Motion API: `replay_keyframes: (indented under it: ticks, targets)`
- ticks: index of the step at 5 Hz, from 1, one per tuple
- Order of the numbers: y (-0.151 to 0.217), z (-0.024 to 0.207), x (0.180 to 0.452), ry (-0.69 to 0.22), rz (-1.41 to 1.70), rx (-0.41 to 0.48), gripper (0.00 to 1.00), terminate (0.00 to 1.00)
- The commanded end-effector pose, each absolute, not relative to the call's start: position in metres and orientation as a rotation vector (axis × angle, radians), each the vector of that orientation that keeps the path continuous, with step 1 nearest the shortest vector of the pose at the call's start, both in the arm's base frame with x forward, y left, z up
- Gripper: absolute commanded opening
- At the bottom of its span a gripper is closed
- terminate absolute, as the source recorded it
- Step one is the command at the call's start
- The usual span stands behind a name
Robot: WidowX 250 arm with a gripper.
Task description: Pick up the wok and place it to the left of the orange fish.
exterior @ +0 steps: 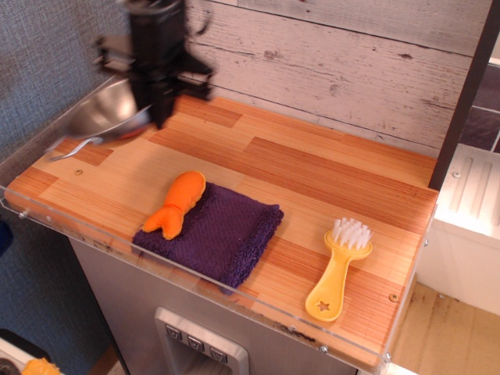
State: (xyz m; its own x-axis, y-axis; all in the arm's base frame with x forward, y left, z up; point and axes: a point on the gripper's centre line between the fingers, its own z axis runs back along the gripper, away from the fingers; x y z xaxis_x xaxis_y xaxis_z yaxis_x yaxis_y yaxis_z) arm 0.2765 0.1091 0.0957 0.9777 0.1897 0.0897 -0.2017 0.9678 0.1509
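Now the gripper pinches the right rim of the wok, which hangs tilted above the far left corner of the table, its near wire handle drooping toward the wood. The picture is blurred around the arm, but the pan's bottom looks well clear of the surface. The fish lies nearer the front, half on the purple cloth, with bare wood to its left. The brush sits well apart on the right and plays no part.

The step in hand, as I judge it, is carrying the wok to its spot. The wok is already left of the fish but farther back, so it likely wants bringing forward a little and lowering level. A rim pinch lets a bowl swing, so a slow descent would help the base meet the wood flat rather than on an edge. The clear guard along the front edge is close; the drooping handle could catch it. Let go only once the pan rests.
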Motion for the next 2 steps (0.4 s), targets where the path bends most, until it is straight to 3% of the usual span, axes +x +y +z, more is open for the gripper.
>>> replay_keyframes:
  ticks: [1,2]
  targets:
    - [0.157,0.067,0.278,-0.081,0.220,0.176,0.00,0.00]
    - [0.160,0.052,0.285,-0.071,0.210,0.188,0.00,0.00]
